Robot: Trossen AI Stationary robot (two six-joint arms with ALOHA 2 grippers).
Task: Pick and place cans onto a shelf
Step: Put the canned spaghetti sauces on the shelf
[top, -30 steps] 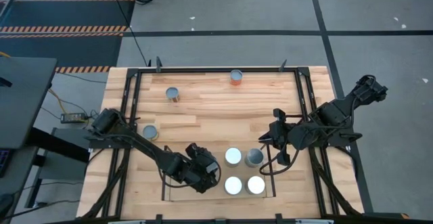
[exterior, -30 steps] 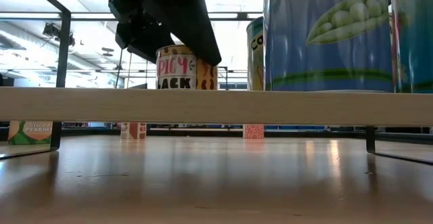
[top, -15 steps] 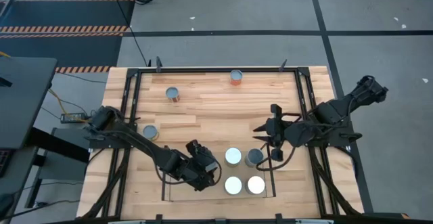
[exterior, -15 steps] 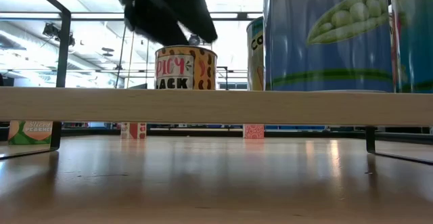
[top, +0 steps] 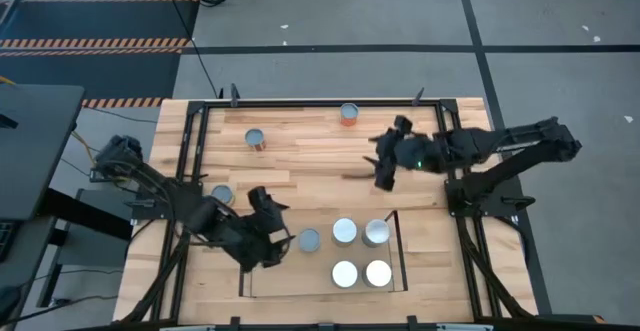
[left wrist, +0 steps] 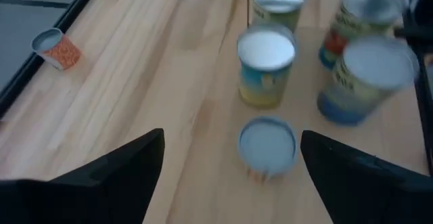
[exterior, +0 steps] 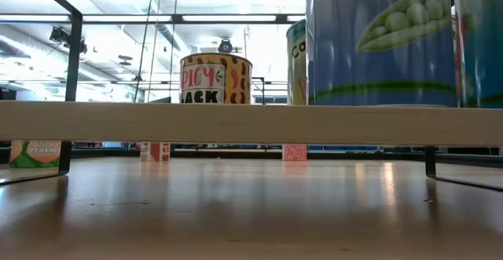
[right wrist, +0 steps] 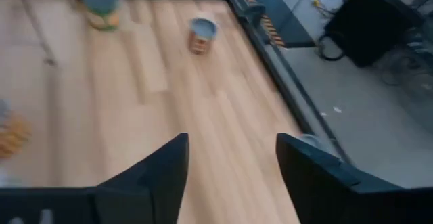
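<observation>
On the shelf (top: 398, 233) five cans (top: 344, 231) are stood while the empty left gripper (top: 268, 233), fingers spread, and the right gripper (top: 383, 164), fingers apart over bare wood, could topple them if swung carelessly.

5 cans (top: 344, 232) stand on the shelf (top: 398, 253): 3 in back row, 2 in front. 3 more cans (top: 256, 139) stand apart on the table (top: 320, 161), 1 nr far rail.

Robotics lab: hazard-striped floor (top: 95, 42), ceiling strip lights (exterior: 236, 18), framed wooden table (top: 320, 161).
</observation>
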